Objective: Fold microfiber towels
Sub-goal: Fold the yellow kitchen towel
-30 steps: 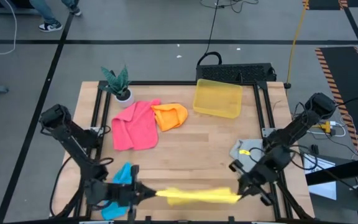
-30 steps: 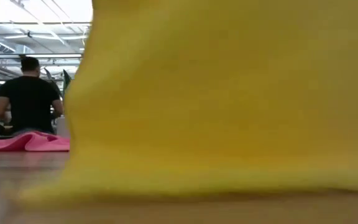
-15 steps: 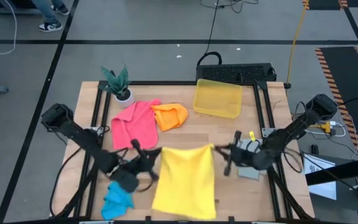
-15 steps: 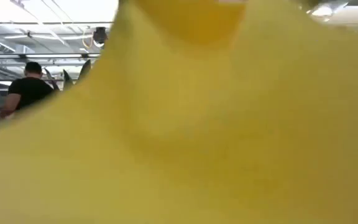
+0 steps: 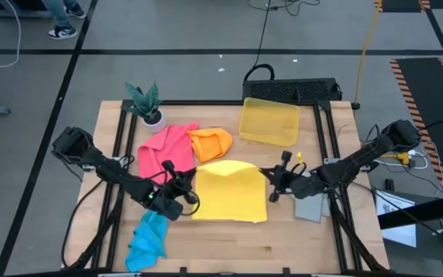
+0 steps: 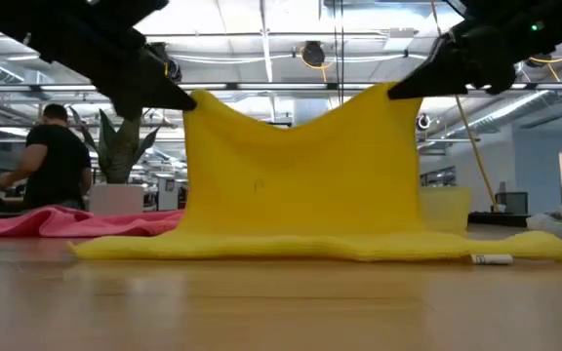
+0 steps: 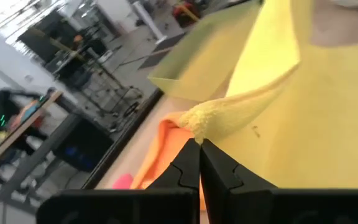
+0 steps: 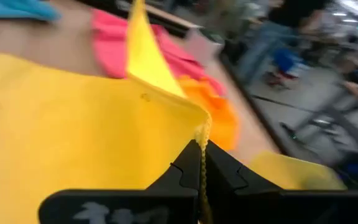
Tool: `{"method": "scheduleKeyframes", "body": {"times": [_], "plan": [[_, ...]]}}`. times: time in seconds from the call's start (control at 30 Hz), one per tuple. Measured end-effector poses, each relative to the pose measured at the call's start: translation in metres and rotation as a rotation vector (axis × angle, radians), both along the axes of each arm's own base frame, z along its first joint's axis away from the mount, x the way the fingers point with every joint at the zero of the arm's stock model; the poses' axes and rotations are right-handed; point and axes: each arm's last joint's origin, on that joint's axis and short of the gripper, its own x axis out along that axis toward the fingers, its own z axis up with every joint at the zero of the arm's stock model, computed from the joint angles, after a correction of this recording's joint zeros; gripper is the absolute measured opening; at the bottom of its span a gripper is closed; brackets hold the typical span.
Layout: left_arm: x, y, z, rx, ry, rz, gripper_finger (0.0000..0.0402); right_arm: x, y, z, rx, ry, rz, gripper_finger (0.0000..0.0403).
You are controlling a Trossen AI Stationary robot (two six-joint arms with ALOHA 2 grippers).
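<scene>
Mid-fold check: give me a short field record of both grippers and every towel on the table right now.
left gripper: shut on yellow towel corner
right gripper: shut on the opposite corner
yellow microfiber towel: two corners lifted, the rest lying on the wooden table
pink towel: flat, beside orange towel
blue towel: crumpled, left front
grey towel: under right arm

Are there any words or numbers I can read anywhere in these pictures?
None can be read.
The small white tag beside the yellow towel on the table: any print is too small to read.
The towels, the bin and the plant pot bear no writing.
</scene>
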Motion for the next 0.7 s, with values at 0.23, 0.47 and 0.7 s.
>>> {"method": "scheduleKeyframes", "body": {"times": [0.23, 0.47, 0.7], "plan": [[-0.009, -0.025, -0.004, -0.14, 0.066, -0.211, 0.0004, -0.016, 0.006, -0.03, 0.244, 0.032, 0.181, 0.0], [-0.014, -0.036, -0.019, -0.219, 0.111, -0.251, 0.0004, -0.041, 0.006, -0.061, 0.426, -0.005, 0.222, 0.0], [-0.014, -0.039, -0.023, -0.223, 0.103, -0.246, 0.0003, -0.033, 0.023, -0.05, 0.441, -0.061, 0.293, 0.0]]}}
